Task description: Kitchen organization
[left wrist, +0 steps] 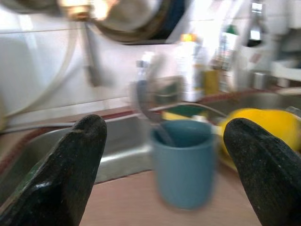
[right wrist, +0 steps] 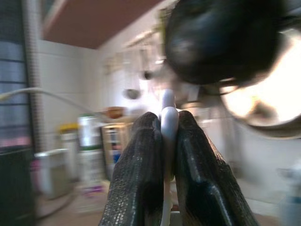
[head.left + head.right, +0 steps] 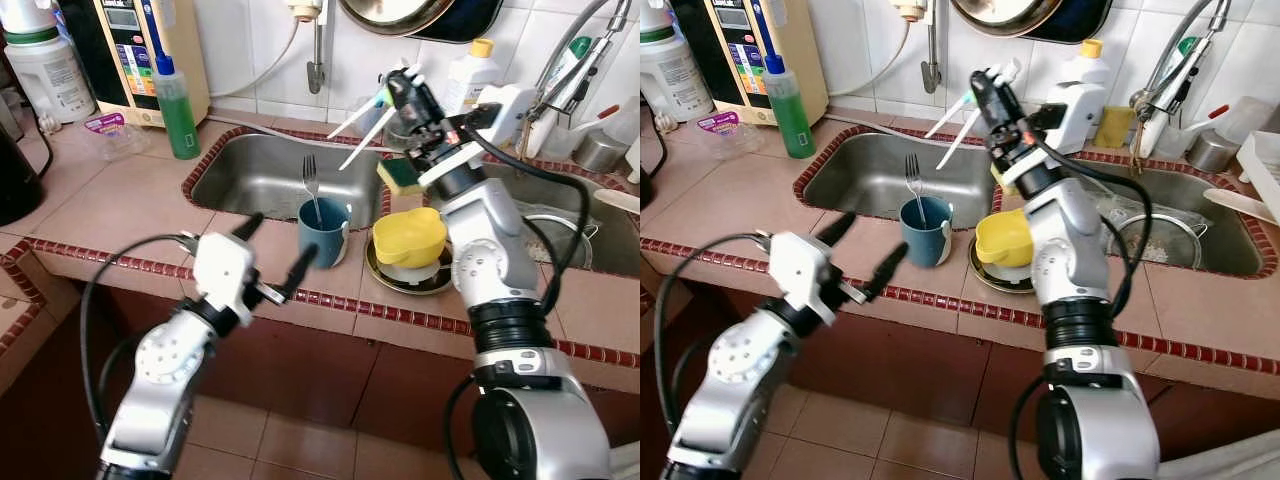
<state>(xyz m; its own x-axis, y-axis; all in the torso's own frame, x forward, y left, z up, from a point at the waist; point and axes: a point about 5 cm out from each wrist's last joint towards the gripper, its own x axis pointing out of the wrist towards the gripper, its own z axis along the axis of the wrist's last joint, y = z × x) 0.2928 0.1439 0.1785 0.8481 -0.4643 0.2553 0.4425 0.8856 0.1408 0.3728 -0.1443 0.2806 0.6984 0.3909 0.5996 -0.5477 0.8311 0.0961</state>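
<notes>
**Right gripper pinching white utensils above the sink, mug waiting below**

So the right gripper is up high over the counter edge by the left sink basin, and its two black fingers are pressed together on thin white utensils. They look like plastic toothbrushes or cutlery, hard to tell which. In the right wrist view a white handle is squeezed right between the pads.

The left gripper hangs low in front of the counter, fingers spread wide, nothing in them, aimed at the blue mug. That mug stands on the tiled ledge beside the basin with a metal fork upright in it. Just beside it is a yellow bowl upside down on a dark plate, and a green-yellow sponge sits behind.

My guess on handling: the white pieces are light, stiff and slick, so a pinch near the middle of the handles keeps them from swivelling. The mug is probably ceramic, heavier and chippable, best taken across the body, not the rim.
</notes>
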